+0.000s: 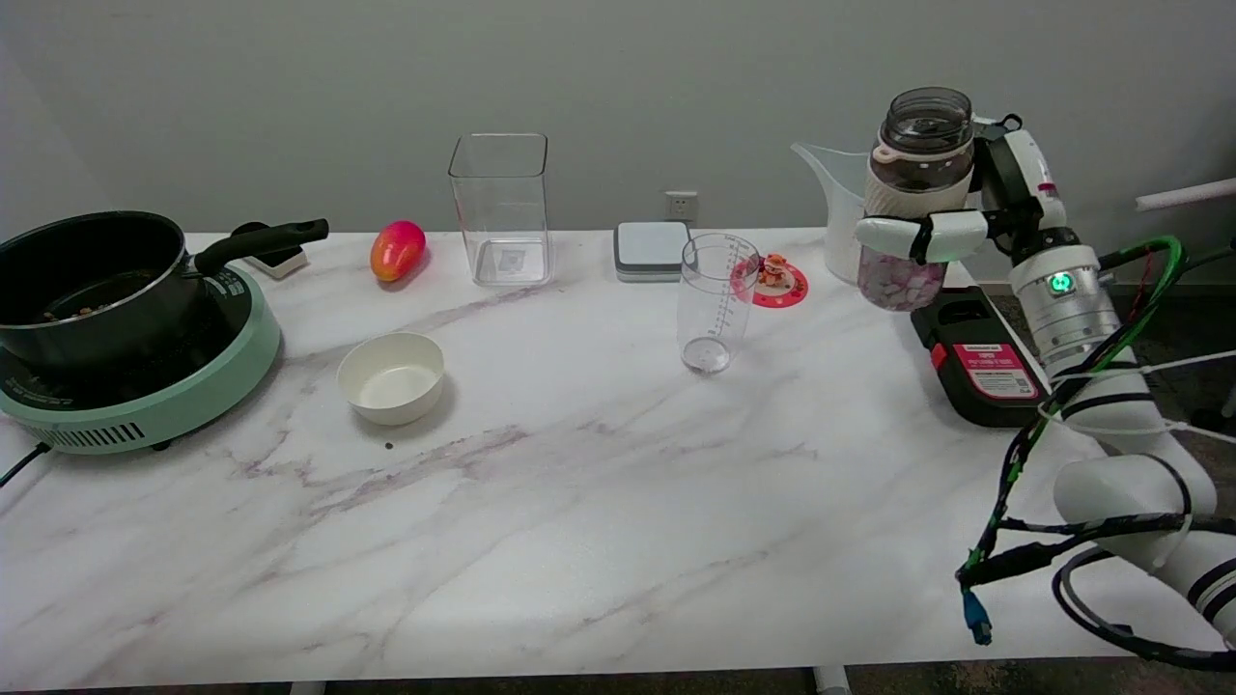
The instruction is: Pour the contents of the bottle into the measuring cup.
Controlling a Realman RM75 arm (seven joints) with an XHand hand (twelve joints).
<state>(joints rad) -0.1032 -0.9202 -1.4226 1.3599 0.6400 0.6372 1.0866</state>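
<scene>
A mock kitchen set up in a plain room. A white marble-patterned table carries a black saucepan on a mint-green electric hotplate, a white ceramic bowl and a clear plastic measuring cup, against a bare grey wall with a socket.

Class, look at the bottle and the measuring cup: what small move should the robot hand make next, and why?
Probably carry the bottle left until it is above the measuring cup. The robot hand holds it upright in the air, well right of the cup, so tipping now would miss.
</scene>
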